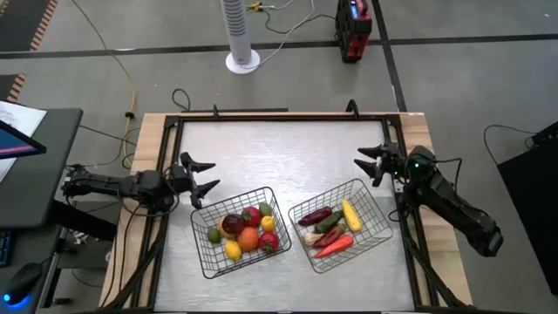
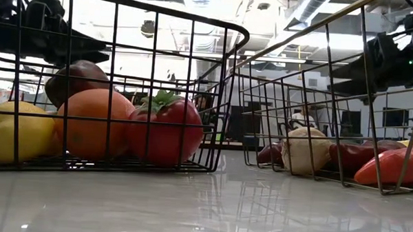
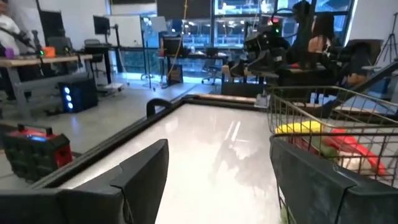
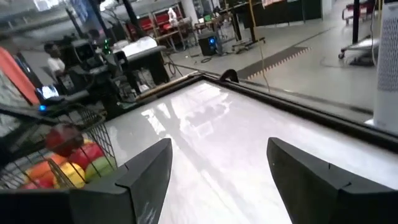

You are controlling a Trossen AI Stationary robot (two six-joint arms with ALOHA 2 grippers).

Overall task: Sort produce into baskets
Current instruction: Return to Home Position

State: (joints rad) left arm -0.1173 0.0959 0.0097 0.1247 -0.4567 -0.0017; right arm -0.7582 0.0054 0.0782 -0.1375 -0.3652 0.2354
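The table [image 1: 288, 144] has a dark frame. Beyond its far edge a white fan base [image 1: 242, 59] and a red device [image 1: 352, 31] stand on the floor, and a laptop [image 1: 16, 139] sits behind the left arm. The two baskets lie side by side between the arms, and they are the only things near the fingers.

The left gripper [image 1: 212, 174] is held above the table with its fingers apart and it holds nothing. The black basket [image 1: 202, 255] lies just beside it, a little ahead of the fingertips and off to one side, not touching. Inside are the round produce: an orange [image 1: 248, 237], a lemon [image 1: 233, 250], a lime [image 1: 214, 234] and several red ones.

The right gripper [image 1: 364, 159] is also spread and has nothing in it. The gold basket [image 1: 373, 223] is near it, to the side of the wrist more than ahead of the fingers. It contains the long produce: a yellow piece [image 1: 350, 215], a red piece [image 1: 334, 246], a dark purple piece [image 1: 314, 215] and a green piece [image 1: 330, 224].

The low view shows what the high view does not: a tomato [image 2: 166, 128] with a green top pressing against the black mesh, and the white garlic [image 2: 307, 150] standing in the gold basket. Each wrist view looks across to the opposite basket, and the right wrist view also shows a person [image 4: 55, 59] far behind the left arm
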